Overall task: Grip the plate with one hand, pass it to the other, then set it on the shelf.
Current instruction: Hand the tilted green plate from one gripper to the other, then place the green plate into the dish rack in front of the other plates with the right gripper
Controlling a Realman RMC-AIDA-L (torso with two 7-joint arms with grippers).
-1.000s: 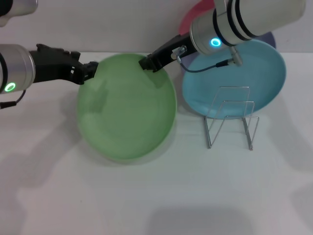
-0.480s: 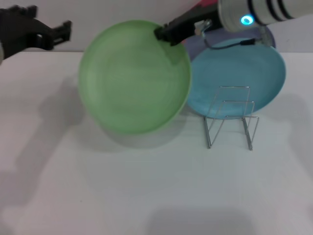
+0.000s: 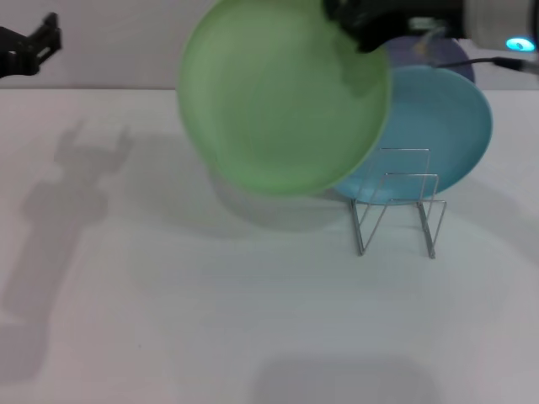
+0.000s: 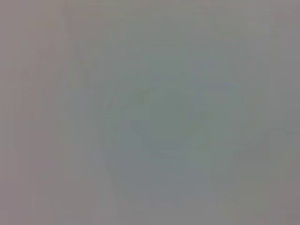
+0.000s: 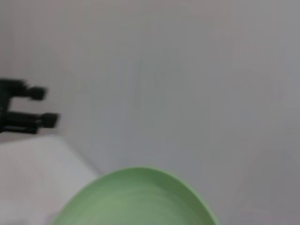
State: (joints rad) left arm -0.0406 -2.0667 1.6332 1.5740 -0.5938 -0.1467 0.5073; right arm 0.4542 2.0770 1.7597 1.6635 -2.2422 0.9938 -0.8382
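Observation:
The light green plate (image 3: pixel 282 97) hangs tilted in the air above the table, left of and above the wire shelf (image 3: pixel 396 206). My right gripper (image 3: pixel 344 18), with the cyan ring, is shut on the plate's upper right rim. The plate's rim also shows in the right wrist view (image 5: pixel 136 197). My left gripper (image 3: pixel 49 34) is open and empty at the far left, well apart from the plate. It shows far off in the right wrist view (image 5: pixel 44 107). The left wrist view shows nothing distinct.
A sky-blue plate (image 3: pixel 446 126) stands upright behind the shelf, partly covered by the green plate. A lavender plate (image 3: pixel 450 55) peeks out behind it. The white table (image 3: pixel 210 320) stretches in front and to the left; a wall stands behind.
My right gripper has lifted the green plate up and to the right, toward the shelf. My left gripper has let go and drawn back to the far left.

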